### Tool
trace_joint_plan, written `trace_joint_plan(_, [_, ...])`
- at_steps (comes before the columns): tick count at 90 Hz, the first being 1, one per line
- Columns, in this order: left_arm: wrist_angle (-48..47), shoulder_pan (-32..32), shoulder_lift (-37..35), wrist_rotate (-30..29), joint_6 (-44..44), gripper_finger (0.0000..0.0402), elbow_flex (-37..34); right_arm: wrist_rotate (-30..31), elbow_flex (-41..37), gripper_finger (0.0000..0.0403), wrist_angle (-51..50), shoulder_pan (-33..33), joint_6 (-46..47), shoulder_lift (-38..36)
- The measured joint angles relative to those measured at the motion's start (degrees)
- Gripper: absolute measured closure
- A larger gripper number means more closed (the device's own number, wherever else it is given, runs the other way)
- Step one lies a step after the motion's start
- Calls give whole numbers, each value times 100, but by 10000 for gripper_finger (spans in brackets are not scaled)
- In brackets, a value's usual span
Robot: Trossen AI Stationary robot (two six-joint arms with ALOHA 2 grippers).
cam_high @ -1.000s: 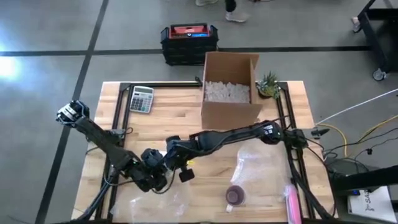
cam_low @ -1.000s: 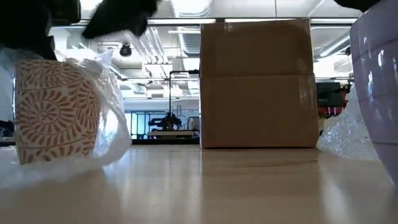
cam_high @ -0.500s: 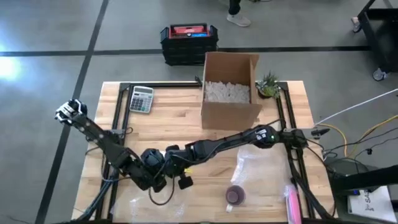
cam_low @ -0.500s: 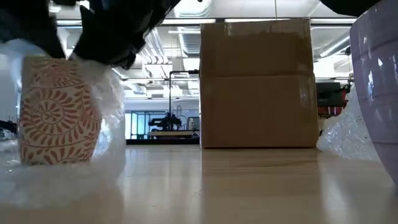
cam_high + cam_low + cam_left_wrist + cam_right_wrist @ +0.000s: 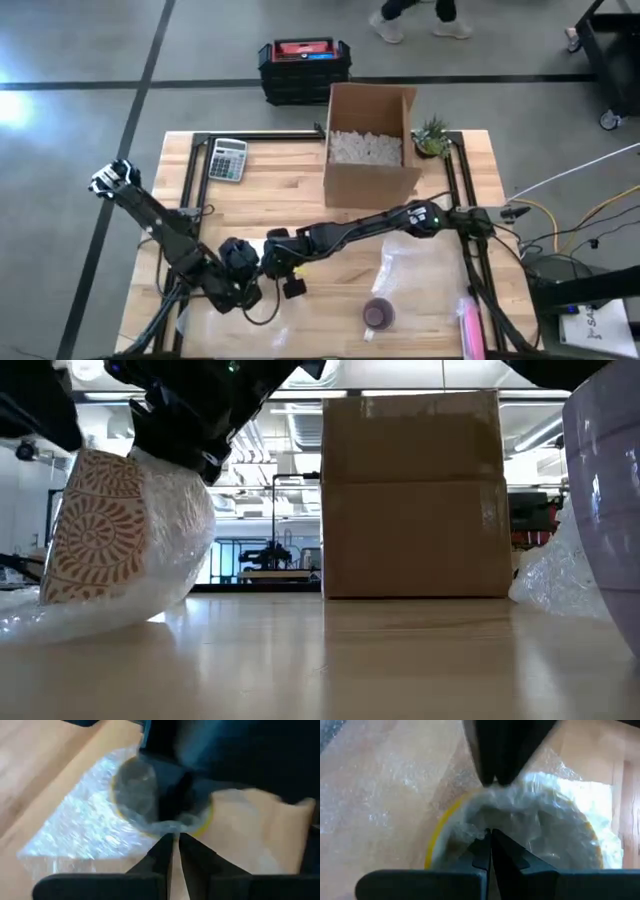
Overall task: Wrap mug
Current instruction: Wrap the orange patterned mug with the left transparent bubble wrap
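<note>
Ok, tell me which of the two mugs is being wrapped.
The orange-patterned mug, tilted and swathed in bubble wrap, with the left gripper and right gripper both pinching the wrap. The purple mug stands bare, apart.

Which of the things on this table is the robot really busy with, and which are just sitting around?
In use: patterned mug, bubble wrap, left hand, right hand.

Lying about: cardboard box, calculator, purple cup, small plant.

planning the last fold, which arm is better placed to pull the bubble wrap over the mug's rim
Likely the right: its end effector looks shut on the clear bubble wrap at the yellow-rimmed orange patterned mug. The left end effector also pinches wrap there.
</note>
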Motion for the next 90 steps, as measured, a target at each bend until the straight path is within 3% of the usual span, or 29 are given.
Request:
trace_joint_plan(28, [900,49,-1,-159,-51,382,-585,-2,-3,403,8,-2,0,0])
trace_joint_plan(72, [877,-40,-34,110,-45,382,-567,-40,2,403,-247,-13,0,-476])
trace_joint_plan(90, [887,-40,-34,123,-42,382,-569,237,19,403,131,-83,44,-421])
